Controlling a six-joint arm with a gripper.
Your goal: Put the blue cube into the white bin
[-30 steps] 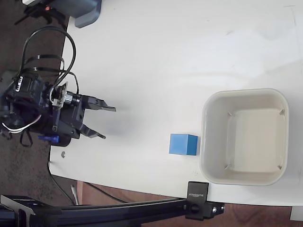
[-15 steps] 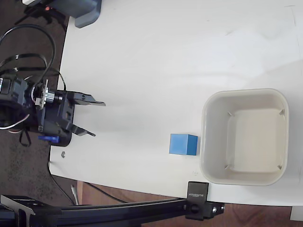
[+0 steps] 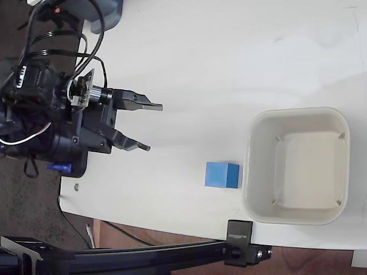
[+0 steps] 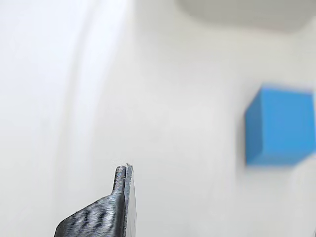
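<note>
On the white table in the fixed view, you have the blue cube sitting flat near the lower edge, just beside the left wall of the white bin, so close that you cannot tell whether the two touch. Your bin stands upright at the right side of the table, its shallow inside holding nothing. Over at the left edge of the table your gripper hangs with its two dark fingers spread apart and pointing to the right, toward the cube; nothing sits between them. It is well apart from the cube, with bare tabletop between. Black cables loop above the arm's body, and a grey-blue object lies at the table's top left corner. Along the bottom you see a dark metal bar with a black clamp at the table edge. From the wrist view you get one ridged fingertip at the bottom, the cube blurred at the right, and a blurred grey rim of the bin along the top.
</note>
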